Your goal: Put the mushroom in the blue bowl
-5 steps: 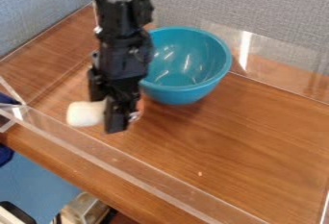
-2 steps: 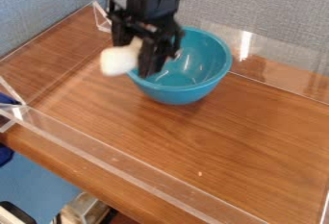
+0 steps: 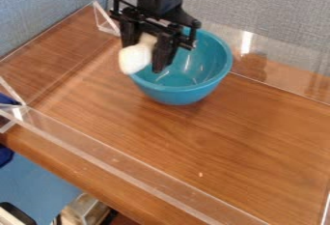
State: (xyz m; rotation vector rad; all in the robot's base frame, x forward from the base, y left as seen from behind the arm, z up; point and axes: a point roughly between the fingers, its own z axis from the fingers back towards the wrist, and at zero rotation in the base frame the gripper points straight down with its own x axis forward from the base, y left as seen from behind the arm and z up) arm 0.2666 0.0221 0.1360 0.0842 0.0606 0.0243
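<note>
The mushroom (image 3: 134,58) shows as a cream-white cap sticking out to the left of the black gripper (image 3: 160,61). Its stem is between the fingers. The gripper points straight down and is shut on the mushroom, holding it in the air above the left rim of the blue bowl (image 3: 196,87). The turquoise bowl stands on the wooden table (image 3: 194,142), toward the back, and the part of its inside that shows is bare.
Low clear acrylic walls (image 3: 123,176) fence the wooden table on all sides. A grey-blue fabric backdrop (image 3: 52,2) rises behind the table. Something blue (image 3: 7,101) pokes in at the left edge.
The gripper has lifted the mushroom off the table and carried it up and back to the bowl's left rim. It rolled about its vertical axis on the way.
</note>
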